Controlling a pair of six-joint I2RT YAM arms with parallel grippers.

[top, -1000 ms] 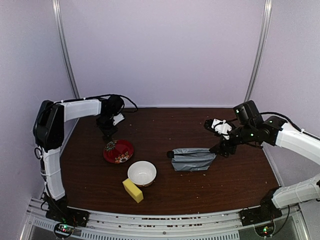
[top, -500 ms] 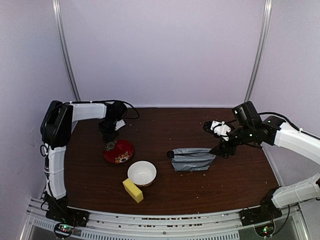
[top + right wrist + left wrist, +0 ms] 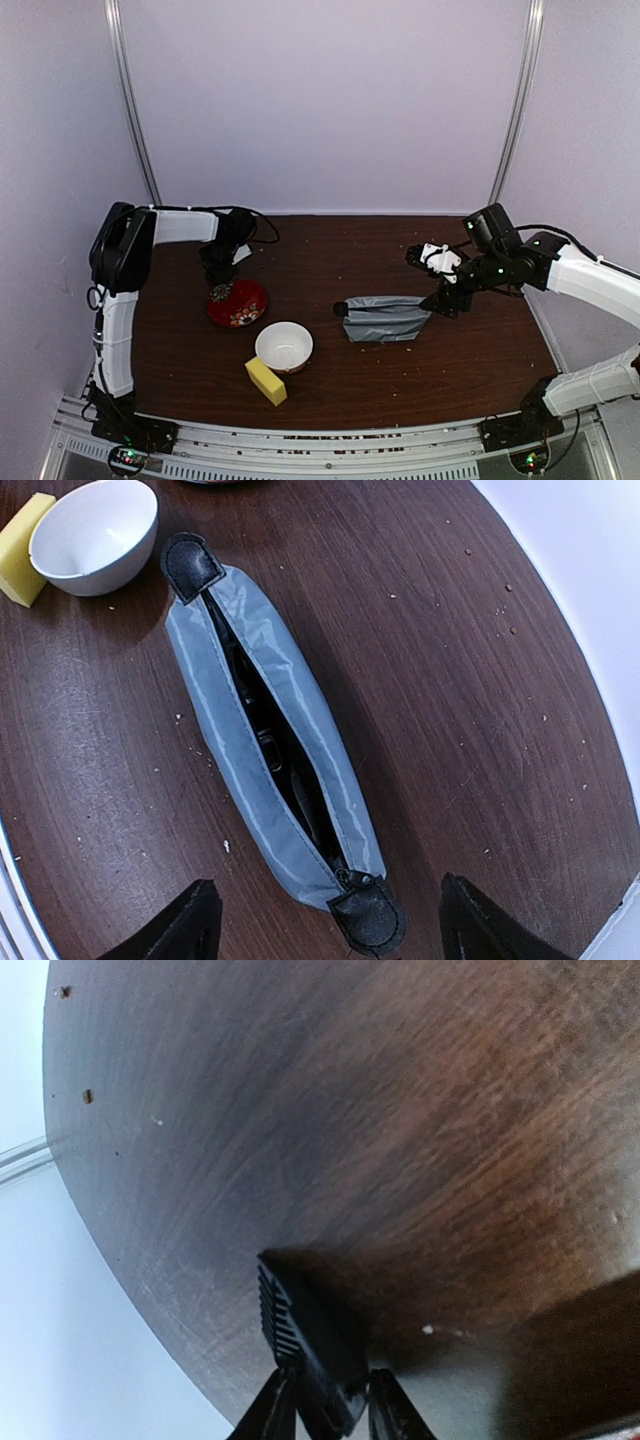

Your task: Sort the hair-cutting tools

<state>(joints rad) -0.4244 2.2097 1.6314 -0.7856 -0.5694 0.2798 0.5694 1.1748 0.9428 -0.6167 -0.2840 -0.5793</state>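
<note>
In the left wrist view a black comb [image 3: 310, 1330] with teeth along one edge lies on the dark table near its rounded back-left edge. My left gripper [image 3: 330, 1382] has a finger on each side of it, still closing on it. From above, that left gripper [image 3: 216, 262] points down behind the red plate and hides the comb. A grey zip pouch [image 3: 225, 720] lies unzipped, with dark tools [image 3: 270, 752] inside that I cannot tell apart. My right gripper [image 3: 328, 888] hangs open over the pouch's zipper-pull end, holding nothing. Seen from above, the right gripper [image 3: 441, 302] is at the right end of the pouch [image 3: 385, 318].
A red patterned plate [image 3: 237, 302] sits just in front of the left gripper. A white bowl [image 3: 284, 346] and a yellow sponge [image 3: 266, 381] stand nearer the front. The table's curved back-left edge [image 3: 120, 1260] runs close to the comb. Crumbs dot the wood.
The left arm has swung its elbow inward while the gripper stayed behind the plate and closed in on the comb. The right arm has barely moved.
</note>
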